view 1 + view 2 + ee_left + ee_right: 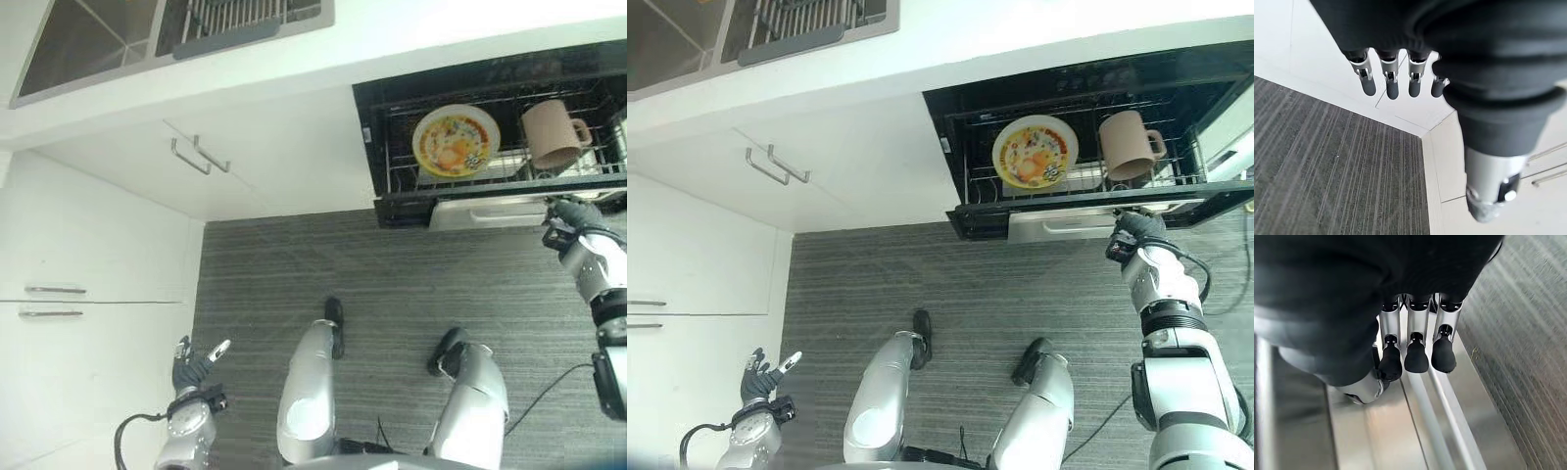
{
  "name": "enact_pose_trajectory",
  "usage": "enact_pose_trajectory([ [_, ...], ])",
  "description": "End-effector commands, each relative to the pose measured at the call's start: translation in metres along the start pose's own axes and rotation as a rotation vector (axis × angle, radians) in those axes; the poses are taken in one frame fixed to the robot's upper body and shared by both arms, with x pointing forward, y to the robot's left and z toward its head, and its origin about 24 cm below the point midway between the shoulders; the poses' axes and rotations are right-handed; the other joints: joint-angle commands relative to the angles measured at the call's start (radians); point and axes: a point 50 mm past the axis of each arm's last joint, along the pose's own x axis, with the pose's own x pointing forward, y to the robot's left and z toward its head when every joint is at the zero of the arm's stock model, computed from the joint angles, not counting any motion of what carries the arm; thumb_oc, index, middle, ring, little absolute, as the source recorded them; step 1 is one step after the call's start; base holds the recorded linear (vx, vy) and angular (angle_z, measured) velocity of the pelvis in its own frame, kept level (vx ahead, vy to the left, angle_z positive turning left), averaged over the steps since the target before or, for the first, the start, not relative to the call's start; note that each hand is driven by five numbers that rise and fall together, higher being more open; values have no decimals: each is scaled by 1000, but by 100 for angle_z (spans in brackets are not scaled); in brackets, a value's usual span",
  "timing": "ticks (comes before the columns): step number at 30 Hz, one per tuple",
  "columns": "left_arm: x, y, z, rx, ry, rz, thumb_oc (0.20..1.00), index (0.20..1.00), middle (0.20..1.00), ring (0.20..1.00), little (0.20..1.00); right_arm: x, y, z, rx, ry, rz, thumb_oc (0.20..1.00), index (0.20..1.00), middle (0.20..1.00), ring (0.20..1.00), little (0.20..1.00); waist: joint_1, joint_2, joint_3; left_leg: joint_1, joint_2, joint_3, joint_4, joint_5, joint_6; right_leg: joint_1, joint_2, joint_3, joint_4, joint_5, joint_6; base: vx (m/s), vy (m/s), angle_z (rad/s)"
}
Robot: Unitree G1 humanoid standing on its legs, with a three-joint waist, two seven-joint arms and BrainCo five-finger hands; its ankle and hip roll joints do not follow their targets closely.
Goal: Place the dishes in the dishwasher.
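From the head cameras I see the dishwasher (pixel 490 137) drawer pulled out, its rack (pixel 392 147) holding a yellow plate (pixel 456 140) lying face up near the left side and a beige mug (pixel 551 132) lying tilted toward the right side. My right hand (pixel 1136 227) sits at the drawer's steel front panel (pixel 1068 225), by its front edge. My left hand (pixel 759 374) hangs low beside the white cabinets (pixel 88 323).

Left wrist: fingers (pixel 1392 83) straight and relaxed over grey carpet (pixel 1327 176), holding nothing.

Right wrist: fingers bent nearly shut at the panel's bar handle (pixel 1440 401).
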Motion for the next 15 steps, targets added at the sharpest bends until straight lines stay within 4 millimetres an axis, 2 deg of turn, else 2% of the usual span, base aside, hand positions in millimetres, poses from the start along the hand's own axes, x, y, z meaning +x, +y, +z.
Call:
enact_pose_trajectory([
  [1, 1, 23, 8, 98, -46, -4, 1000, 1000, 1000, 1000, 1000, 0, 10, 50, -41, -151, 26, 200, 200, 200, 200, 200, 36, -2, -34, 2, 63, -25, -54, 40, -69, 24, -93, 54, 62, -65, 89, 26, 35, 26],
  [7, -7, 34, -2, 108, -24, -16, 1000, 1000, 1000, 1000, 1000, -5, -13, 104, -108, -249, -80, 200, 200, 200, 200, 200, 76, 46, -23, -26, 36, -28, -44, 41, -65, -1, -142, 48, 126, -96, 87, 60, 36, 23],
  [10, -10, 46, -4, 114, -21, -18, 1000, 1000, 1000, 1000, 1000, -14, -25, 140, -140, -322, -137, 200, 200, 200, 200, 200, 100, 71, -19, -48, 22, -40, -31, 42, -63, -13, -172, 49, 164, -114, 91, 73, 26, 19],
  [15, -12, 64, -7, 131, -4, 0, 1000, 1000, 1000, 1000, 1000, -30, -39, 186, -140, -424, -234, 200, 200, 200, 200, 200, 131, 88, -21, -69, 16, -51, -19, 44, -64, -19, -197, 42, 197, -135, 91, 51, 8, 13],
])
